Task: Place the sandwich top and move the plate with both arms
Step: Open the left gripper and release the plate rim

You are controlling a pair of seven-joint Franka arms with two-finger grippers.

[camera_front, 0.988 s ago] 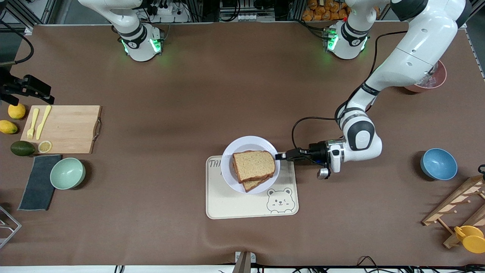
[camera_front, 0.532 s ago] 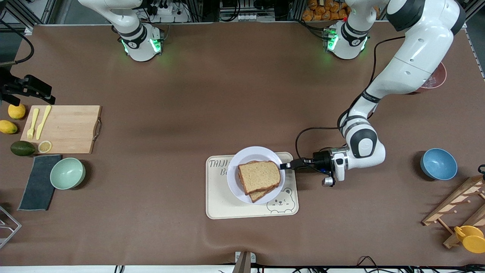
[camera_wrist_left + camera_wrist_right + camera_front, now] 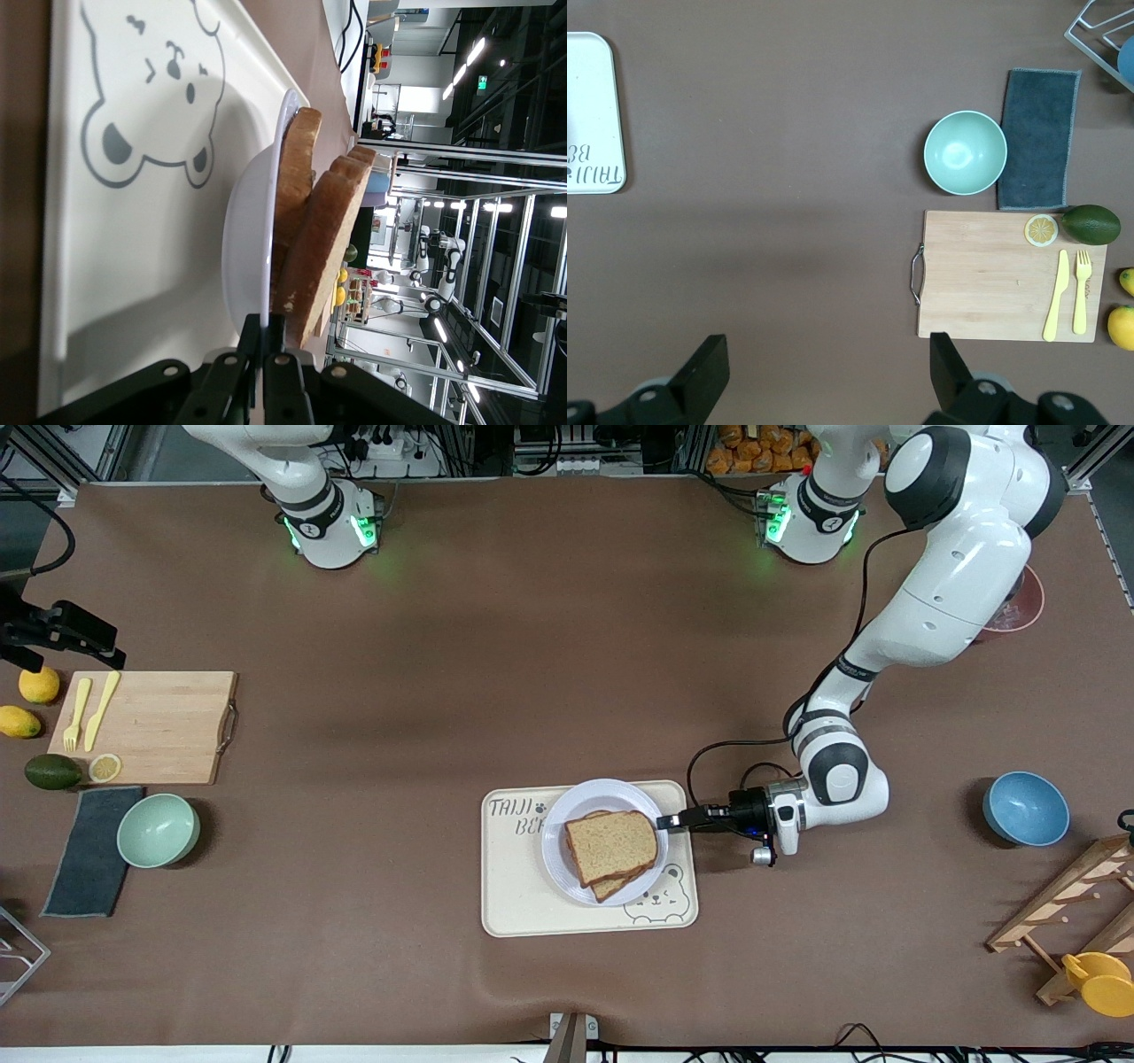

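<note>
The pale plate (image 3: 602, 789) is over the cream bear-printed tray (image 3: 532, 903), toward the tray's end nearer the left arm. On the plate the sandwich top (image 3: 613, 846), a plain brown slice, lies on a second slice. My left gripper (image 3: 663, 823) is shut on the plate's rim at the side toward the left arm; the left wrist view shows its fingers (image 3: 268, 323) pinching the rim of the plate (image 3: 244, 257), with the sandwich top (image 3: 332, 235) uppermost. My right gripper (image 3: 826, 354) hangs open high over bare table, holding nothing.
Toward the right arm's end lie a wooden cutting board (image 3: 151, 726) with yellow fork and knife, an avocado (image 3: 51, 771), lemons, a green bowl (image 3: 158, 830) and a grey cloth (image 3: 89, 850). A blue bowl (image 3: 1025, 808), wooden rack (image 3: 1063, 908) and yellow cup (image 3: 1103, 981) sit toward the left arm's end.
The left gripper has drawn the plate with the sandwich toward the front camera and slightly toward the left arm's end, further over the tray. The right arm waits unchanged.
</note>
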